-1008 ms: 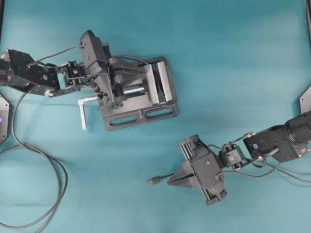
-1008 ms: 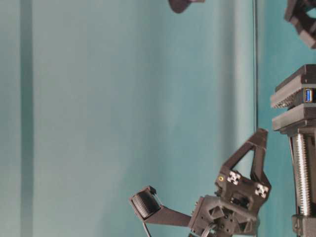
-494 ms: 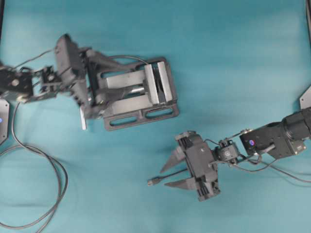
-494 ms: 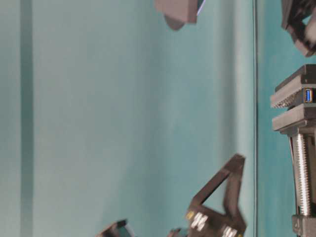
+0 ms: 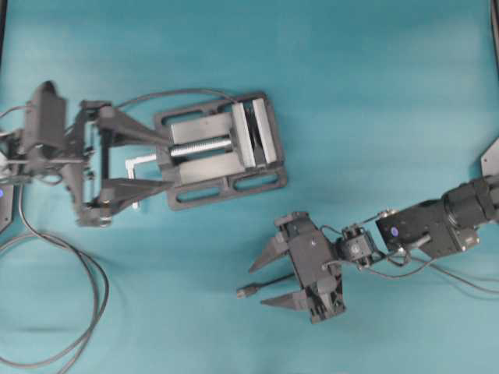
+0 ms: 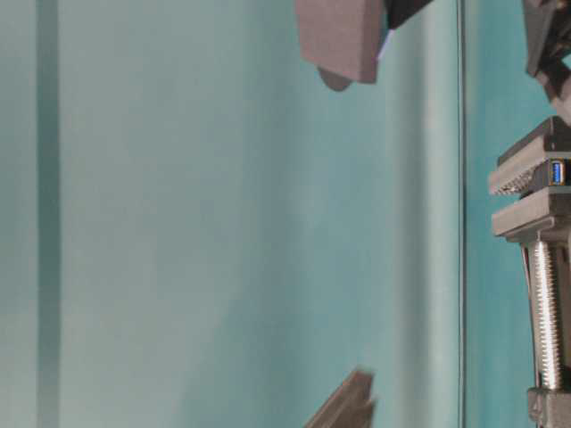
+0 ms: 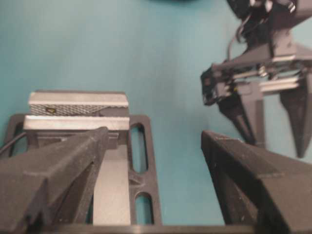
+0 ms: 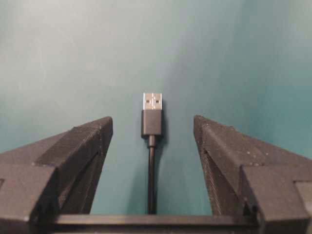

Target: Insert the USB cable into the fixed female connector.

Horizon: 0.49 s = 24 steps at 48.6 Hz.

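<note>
Your left gripper (image 5: 160,164) stood spread wide at the vise (image 5: 257,140), which clamped the fixed female connector (image 6: 558,171). Your right gripper (image 5: 261,282) stood apart, straddling the USB cable (image 8: 151,122) lying flat on the table (image 5: 374,93), untouched.

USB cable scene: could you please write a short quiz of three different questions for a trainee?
1. True or false: the right gripper is shut on the USB cable.
2. Where does the plug lie? A) in the vise B) on the table between the right gripper's open fingers C) in the left gripper
3. Fill in: the left gripper stands open at the ____ end of the vise.

Key: 1 false, it is open and the cable lies free. 2 B. 3 screw; the connector sits at the other end.
</note>
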Each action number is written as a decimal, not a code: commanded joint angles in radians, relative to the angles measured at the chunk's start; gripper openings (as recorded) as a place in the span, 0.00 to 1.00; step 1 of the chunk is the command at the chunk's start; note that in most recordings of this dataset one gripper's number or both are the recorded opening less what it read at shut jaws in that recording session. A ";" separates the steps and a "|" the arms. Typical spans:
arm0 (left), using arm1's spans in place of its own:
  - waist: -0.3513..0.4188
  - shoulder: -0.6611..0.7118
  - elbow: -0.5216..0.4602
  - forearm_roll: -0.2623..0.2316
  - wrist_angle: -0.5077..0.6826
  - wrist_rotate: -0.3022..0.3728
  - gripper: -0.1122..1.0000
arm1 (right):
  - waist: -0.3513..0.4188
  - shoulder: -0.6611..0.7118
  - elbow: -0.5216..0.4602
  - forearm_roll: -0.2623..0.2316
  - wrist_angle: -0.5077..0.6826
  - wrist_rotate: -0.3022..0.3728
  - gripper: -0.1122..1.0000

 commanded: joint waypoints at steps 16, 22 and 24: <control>-0.011 -0.568 0.179 -0.002 0.364 -0.012 0.94 | -0.002 0.034 -0.066 0.005 -0.005 0.002 0.72; -0.011 -0.670 0.179 -0.002 0.548 -0.015 0.94 | -0.002 0.054 -0.077 0.005 -0.008 0.002 0.71; -0.011 -0.680 0.181 -0.002 0.584 -0.017 0.94 | -0.002 0.058 -0.077 0.005 -0.009 0.002 0.71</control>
